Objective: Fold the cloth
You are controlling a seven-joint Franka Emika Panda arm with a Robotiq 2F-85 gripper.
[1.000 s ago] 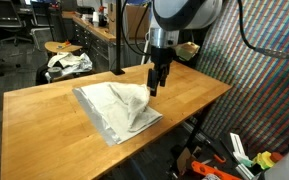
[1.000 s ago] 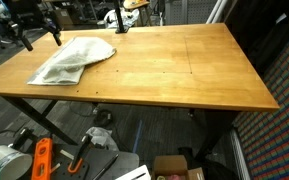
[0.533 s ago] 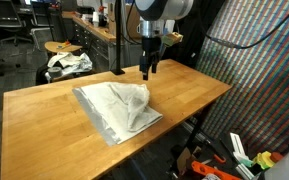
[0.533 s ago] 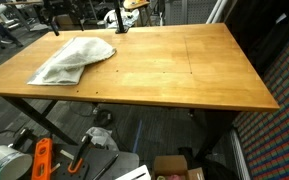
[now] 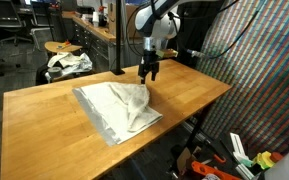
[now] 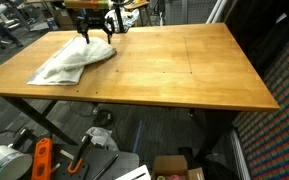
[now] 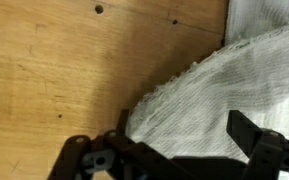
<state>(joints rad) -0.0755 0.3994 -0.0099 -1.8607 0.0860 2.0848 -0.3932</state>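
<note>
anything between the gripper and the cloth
Nothing: in an exterior view the open gripper hangs over a corner of the cloth with only air between; the wrist view shows cloth under it.

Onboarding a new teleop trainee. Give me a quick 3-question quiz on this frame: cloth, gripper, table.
1. True or false: the gripper is shut on the cloth.
2. The gripper hangs: A) above an edge of the cloth; B) above bare wood far from the cloth; C) down at floor level.
3. Fill in: the cloth lies on a ___ table.

Key: 1 false, the jaws stand open; 2 A; 3 wooden.
</note>
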